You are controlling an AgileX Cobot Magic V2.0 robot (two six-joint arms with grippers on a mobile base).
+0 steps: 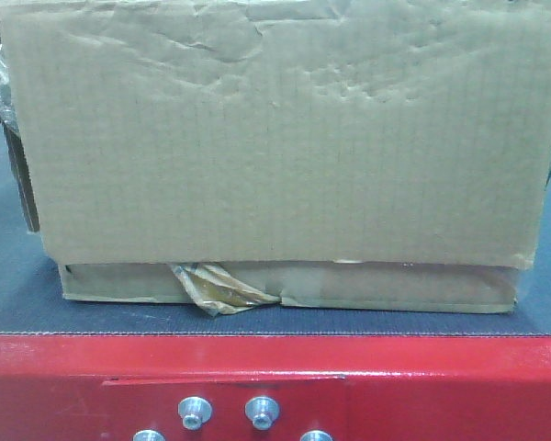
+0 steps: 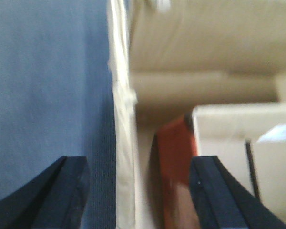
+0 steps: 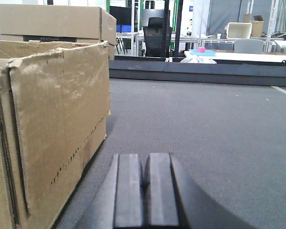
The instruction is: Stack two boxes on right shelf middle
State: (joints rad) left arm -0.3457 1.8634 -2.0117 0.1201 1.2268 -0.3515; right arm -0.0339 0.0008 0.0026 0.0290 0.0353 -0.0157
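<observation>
We see the big cardboard box [image 1: 275, 138] sitting on the dark tabletop [image 1: 9, 294], close to its red edge [image 1: 441, 377]. Some torn tape [image 1: 219, 289] hangs at the bottom of the box. Its long side runs from left to right across the front view, so each end points at one of our arms.

Our left hand [image 2: 138, 167] is wide open. A side wall [image 2: 121, 143] of the box stands up between its two black fingers [image 2: 71, 191]. One finger is out over the tabletop and the other is over the inside of the box. The hand holds nothing yet (the picture is blurry, so we cannot tell if a finger touches the wall).

Our right hand [image 3: 144, 167] is closed tight with nothing in it. It sits low over the tabletop, and the box is just beside it, to its left. A second cardboard box [image 3: 52, 21] stands farther back, behind the first.

So we think the left hand is the nearer one, because it only needs to close on the wall. The right hand needs to open and go left to reach the other end. The shelf is not in any view.
</observation>
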